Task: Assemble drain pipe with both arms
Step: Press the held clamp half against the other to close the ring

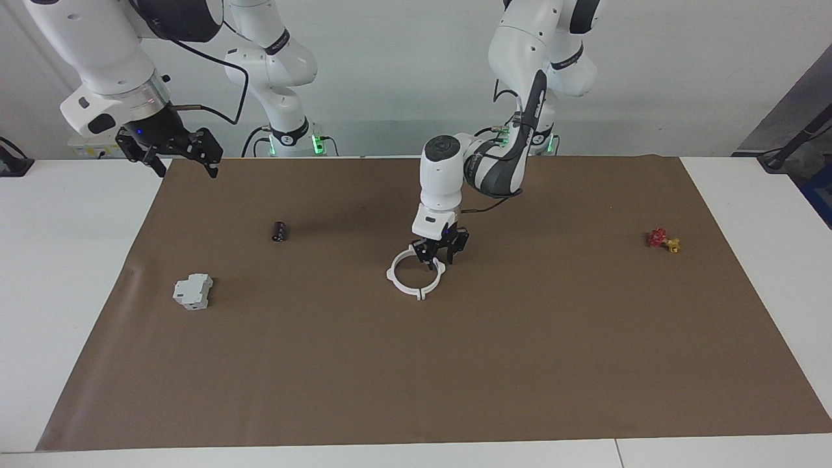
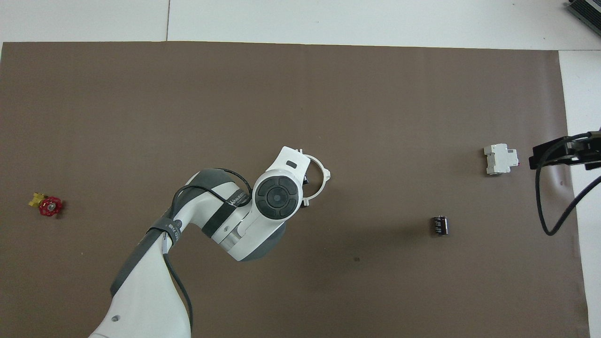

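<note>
**Left jaws parted at the assembled ring; right arm waiting**

Left gripper [image 1: 439, 262]: fingers stand apart, straddling the rim of the thin white plastic ring [image 1: 414, 274] on the side nearest the robots. No grip on it; whether a fingertip touches the rim cannot be told. In the overhead view the left arm's wrist covers most of the ring; only its arc toward the right arm's end shows.

The ring, two half-rings joined with small tabs at the seams, lies flat near the middle of the brown paper mat [image 1: 455, 364].

Right gripper [image 1: 174, 151]: fingers spread wide, holding nothing, raised over the mat's edge at the right arm's end. This arm waits.

Small black cylinder [image 1: 279, 231] and grey-white blocky box [image 1: 193, 291] lie toward the right arm's end, well apart from the ring. Small red-and-yellow valve [image 1: 663, 240] lies toward the left arm's end.
</note>
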